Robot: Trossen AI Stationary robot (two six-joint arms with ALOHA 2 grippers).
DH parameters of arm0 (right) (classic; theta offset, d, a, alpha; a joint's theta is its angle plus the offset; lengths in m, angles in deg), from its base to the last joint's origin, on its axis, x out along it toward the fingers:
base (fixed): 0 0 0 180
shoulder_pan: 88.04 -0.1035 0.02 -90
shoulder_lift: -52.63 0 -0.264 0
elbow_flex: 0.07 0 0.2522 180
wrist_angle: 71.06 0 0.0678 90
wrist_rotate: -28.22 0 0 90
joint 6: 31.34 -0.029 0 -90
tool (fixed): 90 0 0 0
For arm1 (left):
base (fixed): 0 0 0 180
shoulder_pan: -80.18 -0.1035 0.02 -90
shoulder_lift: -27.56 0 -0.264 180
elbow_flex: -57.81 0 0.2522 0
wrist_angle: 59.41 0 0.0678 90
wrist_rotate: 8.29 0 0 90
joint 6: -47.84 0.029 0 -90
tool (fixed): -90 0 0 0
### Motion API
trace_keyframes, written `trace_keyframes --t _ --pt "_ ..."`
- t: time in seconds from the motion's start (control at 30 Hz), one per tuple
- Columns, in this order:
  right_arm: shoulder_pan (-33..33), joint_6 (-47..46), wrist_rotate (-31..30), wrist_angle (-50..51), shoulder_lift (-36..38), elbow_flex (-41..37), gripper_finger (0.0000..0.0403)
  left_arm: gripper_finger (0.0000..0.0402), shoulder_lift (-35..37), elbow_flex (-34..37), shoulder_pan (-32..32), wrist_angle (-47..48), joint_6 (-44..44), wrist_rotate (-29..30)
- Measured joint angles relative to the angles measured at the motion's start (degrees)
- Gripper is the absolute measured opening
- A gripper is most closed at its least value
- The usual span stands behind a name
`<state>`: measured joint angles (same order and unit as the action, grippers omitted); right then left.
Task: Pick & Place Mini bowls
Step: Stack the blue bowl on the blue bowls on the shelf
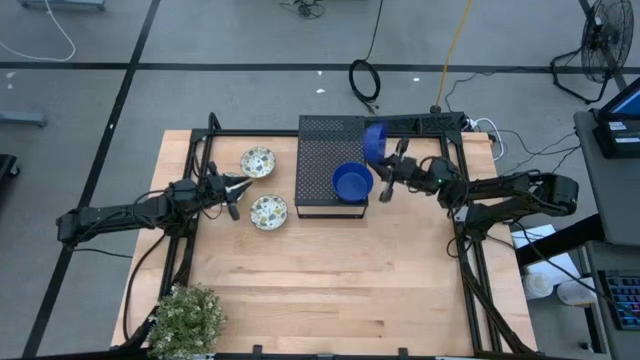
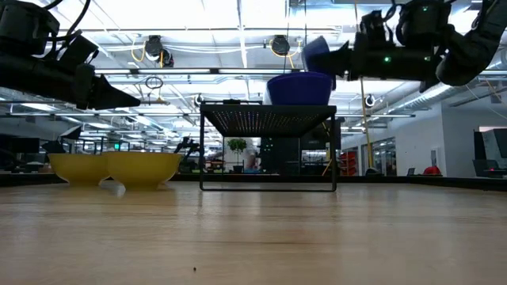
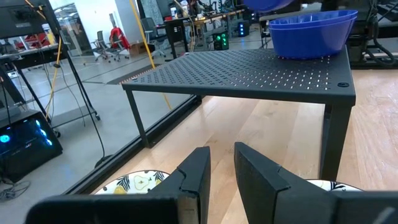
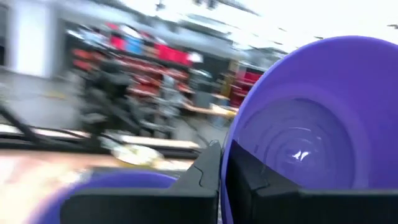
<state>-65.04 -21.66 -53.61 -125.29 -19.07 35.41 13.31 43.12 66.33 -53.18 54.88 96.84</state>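
Wooden table (image 1: pixel 330 280) seen from above, with a black perforated stand (image 1: pixel 320 165) at its 12 o'clock edge. One blue bowl (image 1: pixel 351 182) sits upright on the stand's right side. The right gripper (image 1: pixel 385 160) hangs above the stand, at about 1 o'clock from that bowl, its fingers pinched on the rim of a second blue bowl (image 1: pixel 375 140) held tipped on edge in the air. Three cream patterned bowls (image 1: pixel 258 161) (image 1: pixel 268 211) rest on the table at 9 o'clock from the stand. The left gripper (image 1: pixel 235 186) hovers above them, its fingers nearly together and holding nothing.
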Motion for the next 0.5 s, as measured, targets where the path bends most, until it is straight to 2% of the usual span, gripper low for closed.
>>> trace_keyframes --t 0.27,0.4,0.5 --pt "0.0 -9.8 16.9 -3.7 0.0 0.0 0.0004 0.0077 0.0 0.0 0.0 0.0 0.0 0.0" --pt "-0.7 -15.9 19.1 -6.7 0.0 1.0 0.0004 0.0077 0.0 0.0 0.0 0.0 0.0 0.0" --pt "-2.5 -18.2 21.0 -5.4 0.0 5.4 0.0003 0.0077 0.0 0.0 0.0 0.0 0.0 0.0"
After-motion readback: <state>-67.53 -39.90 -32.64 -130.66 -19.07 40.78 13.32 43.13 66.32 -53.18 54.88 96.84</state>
